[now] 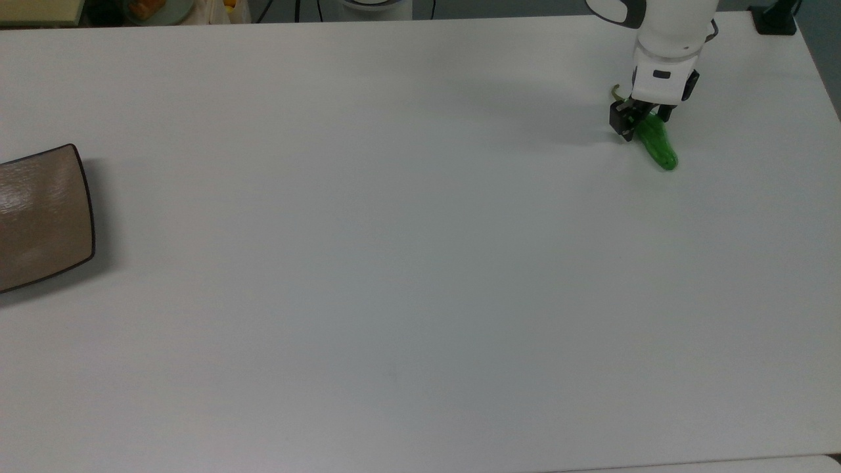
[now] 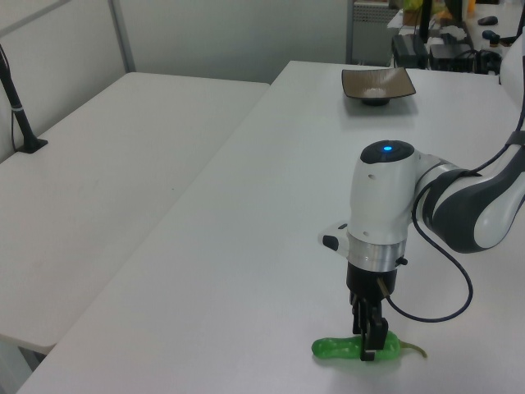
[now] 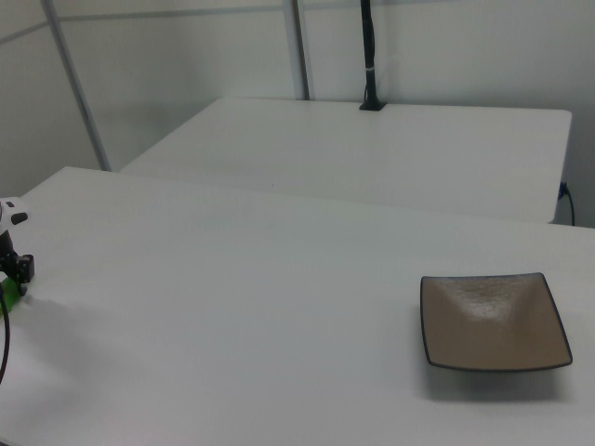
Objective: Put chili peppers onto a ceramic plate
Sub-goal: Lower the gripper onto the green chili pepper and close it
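Top view: the gripper (image 1: pixel 636 123) is down over the stem half of the green chili pepper (image 1: pixel 659 148), its fingers straddling the pepper, though whether they press it I cannot tell. The pepper lies on the white table (image 1: pixel 394 263) near the top view's right edge, well apart from the brown ceramic plate (image 1: pixel 39 217) at the left edge.

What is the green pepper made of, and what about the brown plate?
The pepper looks like shiny plastic or rubber, perhaps a toy: its green is very bright and even, with a bumpy skin. The plate looks like glazed ceramic: it is tan-brown with a thin dark rim, and light glints off it.
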